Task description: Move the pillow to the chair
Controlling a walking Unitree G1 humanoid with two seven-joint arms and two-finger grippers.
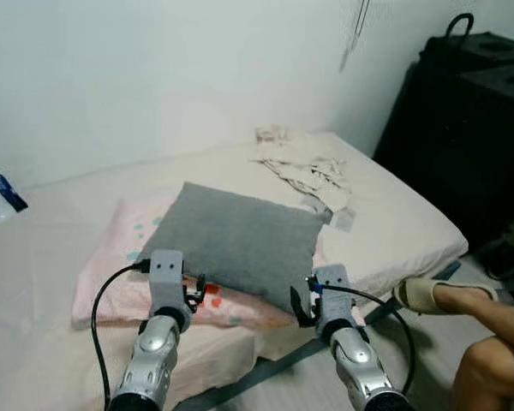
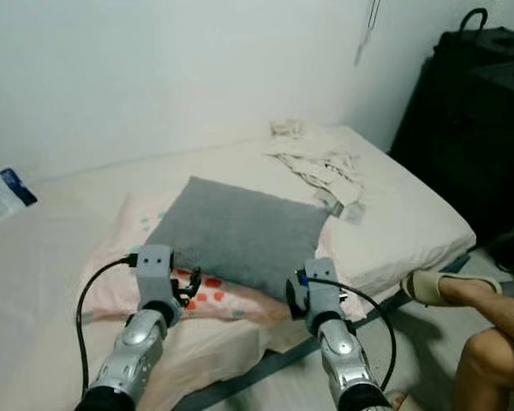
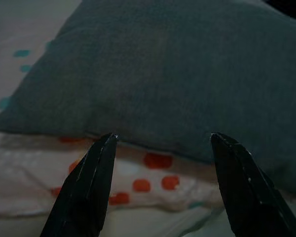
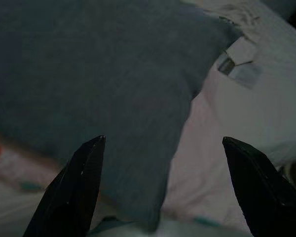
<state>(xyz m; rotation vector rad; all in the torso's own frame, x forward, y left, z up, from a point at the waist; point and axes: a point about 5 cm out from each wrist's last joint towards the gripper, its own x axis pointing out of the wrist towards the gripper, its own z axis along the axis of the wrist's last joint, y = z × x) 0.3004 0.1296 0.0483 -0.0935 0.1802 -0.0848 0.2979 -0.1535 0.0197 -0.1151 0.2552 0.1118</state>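
Left hand [image 1: 197, 294]: spread wide, holding nothing, at the near left edge of the grey pillow [image 1: 236, 240]; in the wrist view both fingers [image 3: 86, 185] frame that edge without touching it.
Right hand [image 1: 301, 304]: also spread and empty, at the pillow's near right corner, fingers [image 4: 71, 192] either side of the hanging corner.
Pillow: flat on a pink spotted pillow [image 1: 120, 274], on the bed [image 1: 394, 214], toward its near edge, one edge turned slightly askew to the robot.
Handling: looks soft and light, probably floppy; it should sag when lifted from one side and the cloth should give good grip.
Where to hold: pinching the near edge with the left and the near right corner with the right seems best, biting deep enough to catch filling, not only cover.
Risk: the pink pillow beneath could be caught in the pinch too.
Others: crumpled cloth [image 1: 304, 167] lies far on the bed; a person's foot in a slipper [image 1: 424, 295] is near right, on the floor.
Chair: not identifiable from here.
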